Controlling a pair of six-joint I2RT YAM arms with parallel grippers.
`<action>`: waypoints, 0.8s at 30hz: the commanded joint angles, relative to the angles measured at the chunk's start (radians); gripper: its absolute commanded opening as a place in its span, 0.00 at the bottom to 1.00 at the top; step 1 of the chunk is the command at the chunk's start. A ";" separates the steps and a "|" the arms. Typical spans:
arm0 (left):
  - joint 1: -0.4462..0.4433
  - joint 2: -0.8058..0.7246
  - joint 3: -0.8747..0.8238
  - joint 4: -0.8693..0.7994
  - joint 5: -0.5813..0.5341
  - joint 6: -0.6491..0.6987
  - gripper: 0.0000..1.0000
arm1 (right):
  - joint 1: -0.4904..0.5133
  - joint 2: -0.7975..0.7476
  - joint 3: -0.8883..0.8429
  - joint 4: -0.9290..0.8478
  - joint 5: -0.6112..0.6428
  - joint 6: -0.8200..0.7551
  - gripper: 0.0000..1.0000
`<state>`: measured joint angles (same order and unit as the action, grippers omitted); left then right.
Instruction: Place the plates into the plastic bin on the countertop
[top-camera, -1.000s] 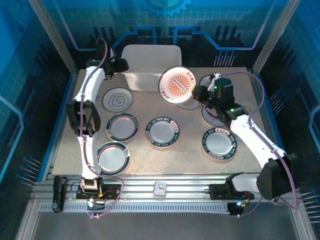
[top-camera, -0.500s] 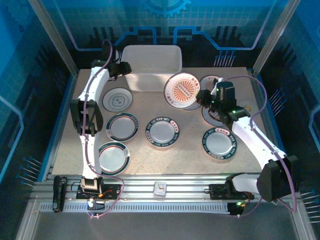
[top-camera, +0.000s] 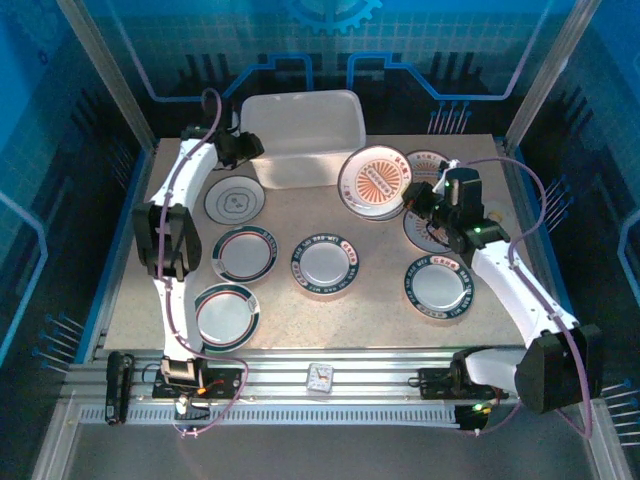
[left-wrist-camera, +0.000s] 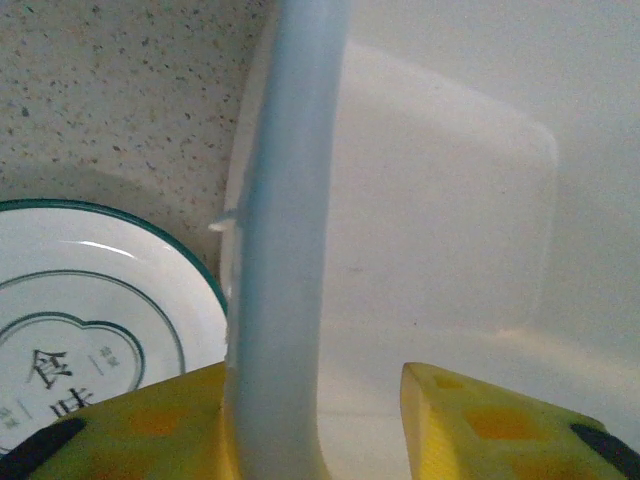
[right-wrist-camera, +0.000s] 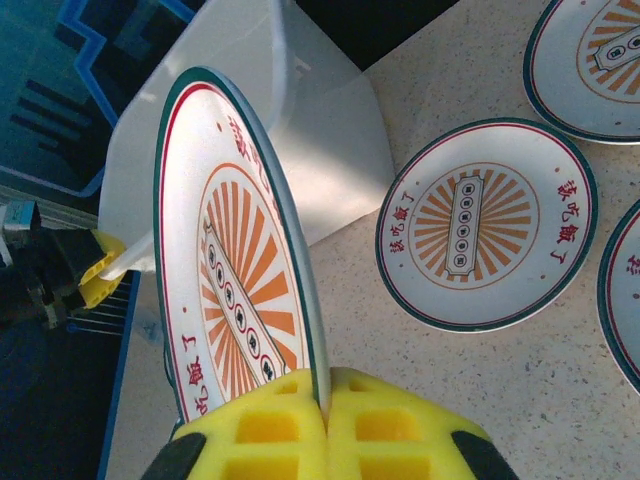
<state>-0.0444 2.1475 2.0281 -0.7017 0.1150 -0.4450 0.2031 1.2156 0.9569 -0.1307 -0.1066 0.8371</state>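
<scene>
The plastic bin (top-camera: 300, 97) stands at the back of the countertop (top-camera: 380, 320). My left gripper (top-camera: 245, 150) straddles the bin's left rim (left-wrist-camera: 285, 250): one yellow finger is against the outside, the other stands inside with a gap, so it is open. A sunburst plate (top-camera: 378, 180) is gripped by its edge and tilted up, just right of the bin; my right gripper (right-wrist-camera: 327, 405) is shut on this plate (right-wrist-camera: 235, 270). A white plate with a grey motif (top-camera: 235, 199) lies by the bin. Dark-rimmed plates (top-camera: 325, 264) lie across the middle.
More sunburst plates (right-wrist-camera: 485, 225) lie flat at the back right, under and beside my right arm. Dark-rimmed plates rest at the front left (top-camera: 227, 314) and front right (top-camera: 436, 287). A small white clock-like object (top-camera: 321, 377) sits on the front rail.
My right gripper has carried the sunburst plate a little right and lower. The left gripper's jaws have narrowed around the bin's rim, and the bin has turned slightly.
</scene>
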 joint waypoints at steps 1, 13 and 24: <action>-0.017 -0.074 -0.044 -0.027 0.044 -0.056 0.46 | -0.021 -0.039 -0.012 0.063 -0.035 0.017 0.00; -0.049 -0.141 -0.118 -0.032 0.091 -0.131 0.45 | -0.050 -0.062 -0.039 0.084 -0.078 0.031 0.00; -0.094 -0.260 -0.294 0.036 0.148 -0.206 0.51 | -0.060 -0.072 -0.033 0.085 -0.099 0.039 0.00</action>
<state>-0.1158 1.9488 1.7641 -0.6815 0.2092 -0.6128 0.1558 1.1744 0.9142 -0.0952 -0.1738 0.8600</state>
